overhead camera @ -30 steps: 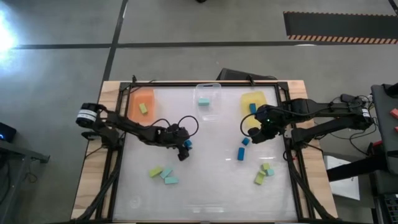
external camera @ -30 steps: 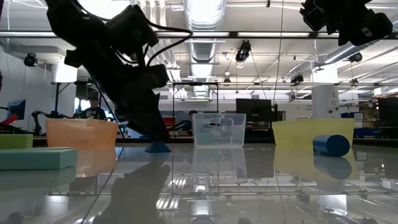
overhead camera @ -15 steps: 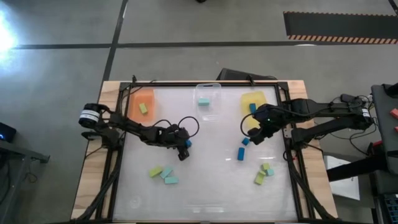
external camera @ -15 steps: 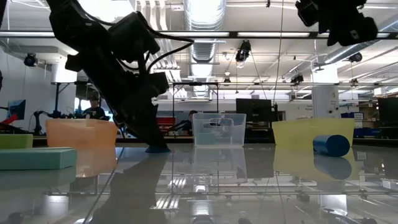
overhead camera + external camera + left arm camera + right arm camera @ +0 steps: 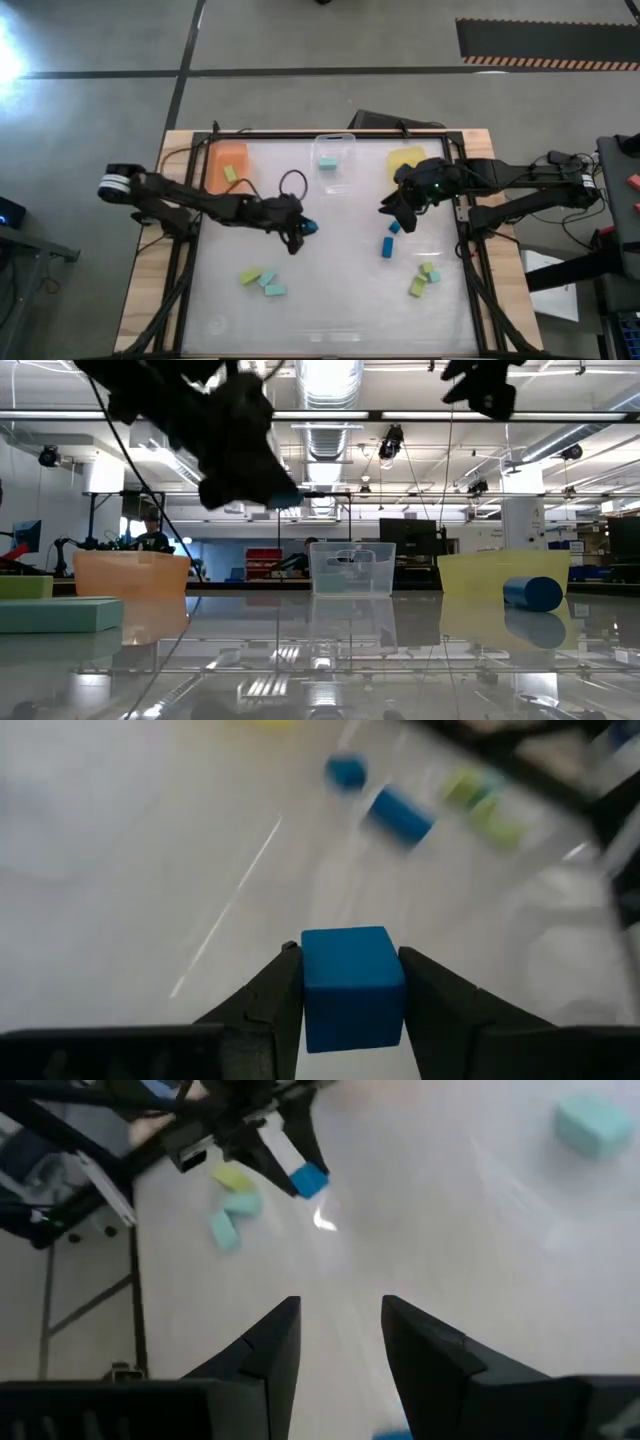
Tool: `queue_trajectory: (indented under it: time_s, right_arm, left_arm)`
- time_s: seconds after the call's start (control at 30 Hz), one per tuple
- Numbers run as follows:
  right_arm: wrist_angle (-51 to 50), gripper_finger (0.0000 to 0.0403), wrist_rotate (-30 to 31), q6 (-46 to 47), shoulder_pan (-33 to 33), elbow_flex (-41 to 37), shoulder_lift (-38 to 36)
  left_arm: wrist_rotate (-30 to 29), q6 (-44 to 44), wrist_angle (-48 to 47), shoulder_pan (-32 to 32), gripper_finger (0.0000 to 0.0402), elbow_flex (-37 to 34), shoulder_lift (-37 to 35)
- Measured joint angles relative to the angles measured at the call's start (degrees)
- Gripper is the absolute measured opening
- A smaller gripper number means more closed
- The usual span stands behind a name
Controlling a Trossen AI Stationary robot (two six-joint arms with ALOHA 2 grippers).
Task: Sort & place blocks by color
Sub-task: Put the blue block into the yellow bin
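My left gripper [image 5: 300,230] hangs above the middle of the table, shut on a blue cube [image 5: 352,985], also in the high view [image 5: 309,227]. My right gripper [image 5: 340,1320] is open and holds nothing. It hovers right of centre [image 5: 392,208], high over the table, beyond two loose blue blocks [image 5: 394,227] [image 5: 386,246]. A yellow-green block [image 5: 230,174] lies in the orange tray [image 5: 228,155]. A teal block [image 5: 327,163] lies in the clear tray [image 5: 336,145]. The yellow tray [image 5: 406,157] is partly hidden by the right arm. My left gripper pinches the blue cube by two opposite side faces [image 5: 308,990] between its two fingers. The fingers slant down from the table's left. The cube is lifted clear of the table [image 5: 286,495] and sits level in the hold.
Yellow-green and teal blocks lie in a cluster at the near left [image 5: 262,280], and another cluster lies at the near right [image 5: 425,278]. The three trays line the far edge. A dark frame rail [image 5: 468,215] borders the table's right side.
My left gripper has taken hold of the blue cube and lifted it up clear of the table, drifting slightly toward the right edge. My right gripper has moved toward the table's left, away from the yellow tray, with its finger gap unchanged.
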Motion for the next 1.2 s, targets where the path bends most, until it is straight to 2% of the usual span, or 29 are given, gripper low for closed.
queue_trajectory:
  time_s: [0.13,0.33,0.57,0.73,0.83,1.0,1.2]
  right_arm:
    - [5.9,0.0132,0.0,-4.3,0.0,0.0,0.0]
    - [19.7,0.0132,0.1,-13.4,0.0,0.0,0.4]
    - [31.4,0.0139,5.6,-27.9,0.0,0.0,2.3]
    - [39.2,0.0181,11.8,-33.1,0.0,0.0,5.7]
    - [44.3,0.0214,12.0,-33.3,0.0,0.0,7.8]
    - [44.7,0.0262,11.8,-33.8,0.0,2.7,11.7]
    - [44.6,0.0294,11.8,-35.5,0.0,7.3,17.6]
  left_arm:
    - [0.0,-2.7,1.6,0.4,0.0118,-0.1,-5.4]
    - [-0.2,-11.8,8.9,2.3,0.0118,-0.3,-12.3]
    - [-2.7,-24.1,14.7,4.7,0.0118,-0.4,-16.2]
    - [-4.2,-29.1,22.4,4.8,0.0118,-0.4,-16.1]
    - [-5.2,-30.7,25.2,4.8,0.0118,-0.4,-15.7]
    - [-6.9,-32.6,26.2,4.8,0.0118,-0.4,-15.4]
    - [-7.8,-31.9,29.7,4.8,0.0118,-0.5,-15.0]
